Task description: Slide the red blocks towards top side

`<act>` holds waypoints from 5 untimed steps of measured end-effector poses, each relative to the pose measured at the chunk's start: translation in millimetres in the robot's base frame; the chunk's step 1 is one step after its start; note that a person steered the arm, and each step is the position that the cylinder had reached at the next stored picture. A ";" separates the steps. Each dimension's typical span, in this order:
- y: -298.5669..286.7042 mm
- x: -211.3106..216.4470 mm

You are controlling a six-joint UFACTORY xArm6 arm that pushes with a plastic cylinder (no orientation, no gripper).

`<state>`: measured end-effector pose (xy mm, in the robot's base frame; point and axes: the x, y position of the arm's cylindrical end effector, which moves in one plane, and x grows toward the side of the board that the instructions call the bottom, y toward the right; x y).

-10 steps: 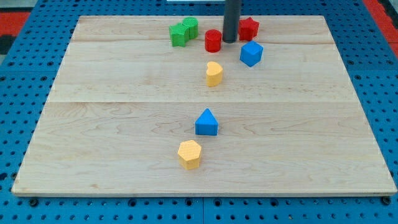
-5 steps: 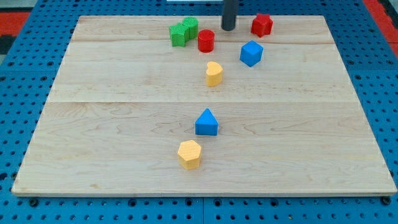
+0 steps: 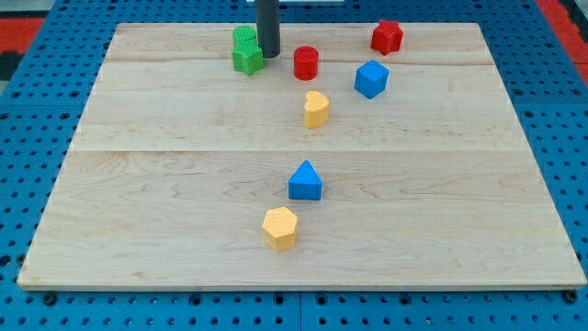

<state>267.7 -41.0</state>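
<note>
1. Two red blocks sat near the view's top: the red cylinder (image 3: 306, 62) right of centre, and the red star-shaped block (image 3: 387, 36) further right, close to the top edge.
2. My tip (image 3: 267, 54) rested just right of the two green blocks (image 3: 244, 50), apparently touching them, left of the cylinder.
3. No end effector jaws existed on the rod, so nothing was gripped.
4. Risk, in my judgement: a further leftward slide would shove the green blocks instead of the reds; an off-centre push could send the cylinder sideways.
5. The wooden surface (image 3: 165, 202) lay on a blue pegboard (image 3: 28, 138), also carrying a blue cube (image 3: 371, 79), yellow block (image 3: 316, 108), blue triangular block (image 3: 305, 181) and yellow hexagonal block (image 3: 280, 227).
</note>
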 end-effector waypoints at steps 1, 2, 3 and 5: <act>-1.6 16.5; 46.4 19.3; 46.4 19.5; 101.1 21.8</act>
<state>289.5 60.1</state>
